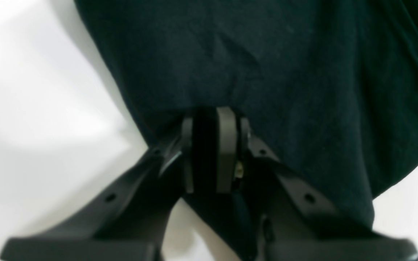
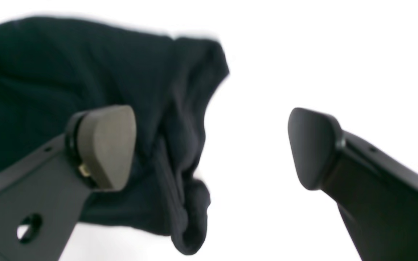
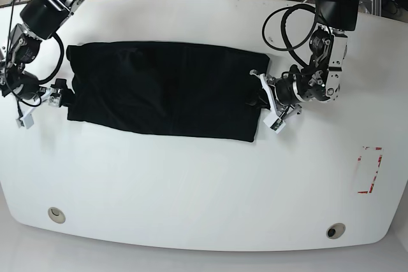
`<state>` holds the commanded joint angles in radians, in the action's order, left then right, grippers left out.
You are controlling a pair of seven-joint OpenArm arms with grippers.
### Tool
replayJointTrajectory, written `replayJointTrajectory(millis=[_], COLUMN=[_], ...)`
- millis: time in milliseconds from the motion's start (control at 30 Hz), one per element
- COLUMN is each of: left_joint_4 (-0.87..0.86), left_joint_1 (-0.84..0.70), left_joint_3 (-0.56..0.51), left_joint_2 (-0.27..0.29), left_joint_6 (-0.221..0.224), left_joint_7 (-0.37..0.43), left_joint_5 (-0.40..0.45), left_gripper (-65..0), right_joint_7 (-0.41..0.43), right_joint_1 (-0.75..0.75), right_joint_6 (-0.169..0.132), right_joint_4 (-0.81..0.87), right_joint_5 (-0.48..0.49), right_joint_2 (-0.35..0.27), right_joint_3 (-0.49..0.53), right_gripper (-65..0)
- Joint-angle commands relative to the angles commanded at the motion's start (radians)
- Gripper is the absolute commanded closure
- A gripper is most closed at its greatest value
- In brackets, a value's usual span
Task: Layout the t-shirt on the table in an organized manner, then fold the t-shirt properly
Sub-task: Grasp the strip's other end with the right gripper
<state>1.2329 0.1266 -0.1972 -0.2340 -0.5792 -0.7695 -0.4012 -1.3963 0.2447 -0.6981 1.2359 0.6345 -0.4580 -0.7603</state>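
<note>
Left claw (image 1: 210,152) clamps edge of black fabric t-shirt (image 3: 162,87) spread on glossy white table (image 3: 191,183); right claw (image 2: 209,145) gapes wide.

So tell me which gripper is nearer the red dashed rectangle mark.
Left. The left gripper grips the black t-shirt nearest the red dashed rectangle mark; the right gripper is opposite.

T-shirt (image 2: 85,90) edge blurred — perhaps cropped left.
</note>
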Motion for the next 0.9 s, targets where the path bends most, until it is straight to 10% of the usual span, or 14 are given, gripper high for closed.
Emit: replayJointTrajectory(millis=[900], left_joint_4=[0.006], left_joint_1=[-0.002], left_joint_3=[-0.003], left_joint_2=[0.0], left_joint_6=[0.0], left_joint_7=[-0.003], left_joint_5=[0.0], left_gripper=[-6.8], right_joint_7=[0.054], right_joint_1=[-0.08], right_joint_6=[0.0], right_joint_4=[-0.021], right_joint_5=[0.044], right_joint_2=[0.138], right_joint_3=[0.14], right_gripper=[-64.2])
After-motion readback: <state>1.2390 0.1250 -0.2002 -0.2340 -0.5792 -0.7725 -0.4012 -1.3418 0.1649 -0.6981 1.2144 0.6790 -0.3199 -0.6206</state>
